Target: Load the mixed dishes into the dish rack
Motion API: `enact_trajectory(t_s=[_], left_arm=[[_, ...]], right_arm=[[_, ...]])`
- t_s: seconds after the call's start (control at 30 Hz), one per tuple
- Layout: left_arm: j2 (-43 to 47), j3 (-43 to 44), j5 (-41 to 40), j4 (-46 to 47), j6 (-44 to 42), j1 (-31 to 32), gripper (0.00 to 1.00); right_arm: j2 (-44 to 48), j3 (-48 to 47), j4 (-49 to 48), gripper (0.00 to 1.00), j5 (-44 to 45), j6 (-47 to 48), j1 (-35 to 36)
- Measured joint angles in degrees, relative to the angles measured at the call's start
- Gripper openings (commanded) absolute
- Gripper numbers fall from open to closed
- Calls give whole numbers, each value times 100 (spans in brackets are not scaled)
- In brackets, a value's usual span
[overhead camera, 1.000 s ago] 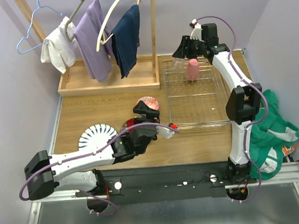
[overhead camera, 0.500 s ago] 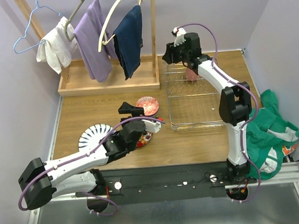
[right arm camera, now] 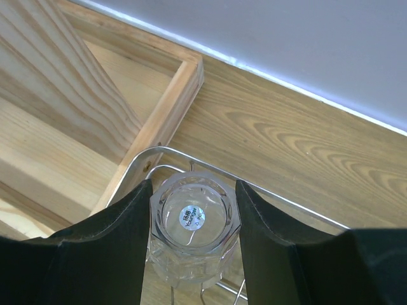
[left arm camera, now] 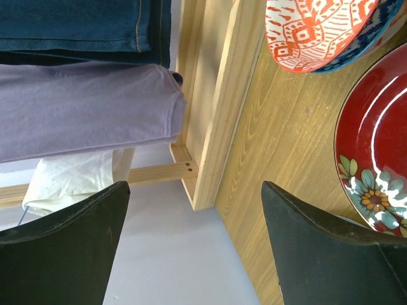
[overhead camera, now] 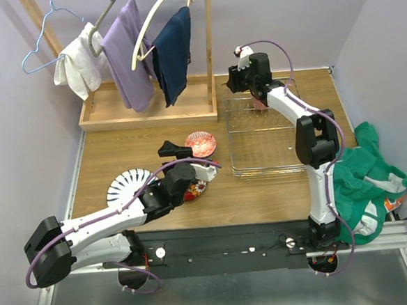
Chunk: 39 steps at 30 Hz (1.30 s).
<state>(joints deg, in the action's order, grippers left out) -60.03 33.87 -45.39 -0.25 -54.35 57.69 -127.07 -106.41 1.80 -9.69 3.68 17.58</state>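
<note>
My right gripper (right arm camera: 193, 190) is shut on an upturned clear glass (right arm camera: 194, 225), held over the far left corner of the dish rack (right arm camera: 273, 196). From above, the right gripper (overhead camera: 243, 71) is at the silver wire dish rack's (overhead camera: 267, 167) back left, with a pink cup (overhead camera: 260, 104) partly hidden behind the arm. My left gripper (left arm camera: 194, 254) is open and holds nothing. It hovers (overhead camera: 186, 160) near the red floral plate (overhead camera: 196, 189) (left arm camera: 381, 152) and a red-pink bowl (overhead camera: 201, 143) (left arm camera: 318, 28) nested in a blue-white bowl (left arm camera: 376, 37). The white striped plate (overhead camera: 129, 184) lies left.
A wooden tray (overhead camera: 145, 115) (left arm camera: 216, 95) (right arm camera: 159, 127) with hung clothes (overhead camera: 130, 53) stands at the back left, touching the rack's corner. A green cloth (overhead camera: 369, 176) hangs off the table's right edge. Purple walls close in on both sides.
My right arm came down at the rack's far left corner with the glass. My left arm pulled back left from the rack's front, to by the red plate, its jaws a bit wider.
</note>
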Motion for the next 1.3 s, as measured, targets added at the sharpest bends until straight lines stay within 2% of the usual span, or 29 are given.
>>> enact_trajectory(t_s=[0.4,0.53,0.6,0.73,0.87,1.1,1.13,1.17,1.3], left_arm=[[0,-184,28,125,81,-63,94],[0,-192,46,133,131,-90,94],[0,-197,46,127,168,-105,94],[7,-197,50,107,223,-181,94],[20,-197,57,74,243,-302,94],[85,-197,66,72,197,-520,94],[101,-197,70,74,184,-546,94],[109,-197,76,72,170,-560,95],[177,-197,103,76,103,-623,99]], right_arm=[[-114,341,-262,25,146,24,0],[-120,542,-354,43,168,-7,0],[-125,592,-356,48,188,-28,0],[-125,726,-579,65,363,-118,11],[-122,817,-686,67,560,-199,37],[-107,811,-470,77,708,-214,114],[-101,811,-433,82,728,-216,125],[-85,811,-380,100,737,-214,138],[190,831,-66,100,820,-190,199]])
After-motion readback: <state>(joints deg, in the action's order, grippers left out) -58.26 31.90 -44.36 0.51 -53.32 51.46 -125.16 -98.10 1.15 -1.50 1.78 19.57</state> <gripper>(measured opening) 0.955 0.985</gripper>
